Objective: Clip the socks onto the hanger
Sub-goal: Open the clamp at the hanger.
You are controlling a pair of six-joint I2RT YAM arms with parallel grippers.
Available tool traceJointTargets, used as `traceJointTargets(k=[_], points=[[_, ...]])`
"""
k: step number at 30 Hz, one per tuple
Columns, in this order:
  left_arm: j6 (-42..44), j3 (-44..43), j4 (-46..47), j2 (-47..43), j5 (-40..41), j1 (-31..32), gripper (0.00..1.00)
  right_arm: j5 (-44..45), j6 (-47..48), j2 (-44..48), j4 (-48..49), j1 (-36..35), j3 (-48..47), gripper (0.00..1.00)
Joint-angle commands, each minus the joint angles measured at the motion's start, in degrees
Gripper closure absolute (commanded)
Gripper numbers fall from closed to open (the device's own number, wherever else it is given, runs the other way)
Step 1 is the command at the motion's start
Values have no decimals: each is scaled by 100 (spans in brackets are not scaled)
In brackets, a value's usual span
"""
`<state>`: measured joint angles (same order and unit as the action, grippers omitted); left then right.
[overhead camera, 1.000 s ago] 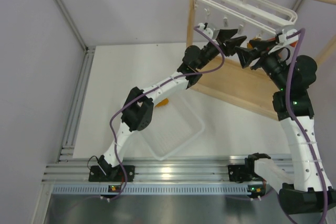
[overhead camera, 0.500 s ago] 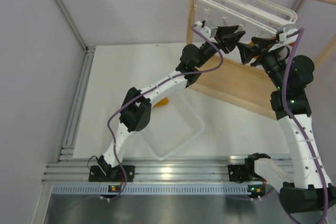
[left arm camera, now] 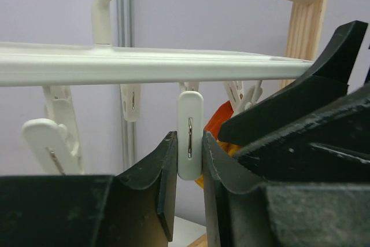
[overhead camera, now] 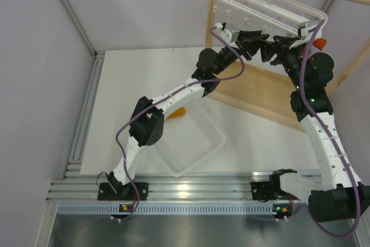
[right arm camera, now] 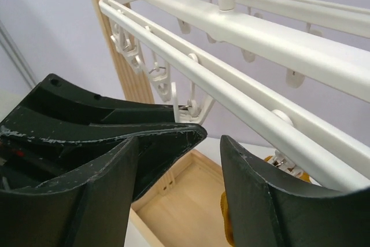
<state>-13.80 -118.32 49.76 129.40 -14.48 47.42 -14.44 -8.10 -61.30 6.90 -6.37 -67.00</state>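
Entry, change over the last second: my left claw (overhead camera: 252,40) has risen to the near rail of the hanger (left arm camera: 144,65) and narrowed its jaws until both pads touch one dangling clip (left arm camera: 190,121), which I now pinch between them. My right claw (right arm camera: 211,138) has swung in and up to sit nose to nose with the left, jaws standing apart with nothing visible between them. I judge this the clip-holding step, the paddle held by its side edges, nothing fed in yet. Materials: the hanger is smooth white moulded plastic in rounded rectangular bars, directly above both claws. The clip is a glossy white round-ended paddle with a thin steel wire spring down its face. One sock (left arm camera: 218,124) is soft crumpled knit, red-orange to yellow, just behind the pinched clip and beside my right claw; I cannot tell whether a clip already holds it. A second sock (overhead camera: 180,112) lies far below on the white surface (overhead camera: 133,79), at the edge of a translucent tray (overhead camera: 217,137). The rack (left arm camera: 303,33) is pale grained wood, beyond the claws.
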Motion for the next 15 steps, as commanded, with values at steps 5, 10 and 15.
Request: traceJointTargets(k=[5,10,15], points=[[-17,187,394,-521,-362,13,93,617,-578,-181,778,-92,-138,43],[88,257,351,-539,-415,13,95,556,-798,-312,936,-92,-225,42],[202,222,315,-504,-485,4,96,336,-1062,-453,972,-92,-392,40]])
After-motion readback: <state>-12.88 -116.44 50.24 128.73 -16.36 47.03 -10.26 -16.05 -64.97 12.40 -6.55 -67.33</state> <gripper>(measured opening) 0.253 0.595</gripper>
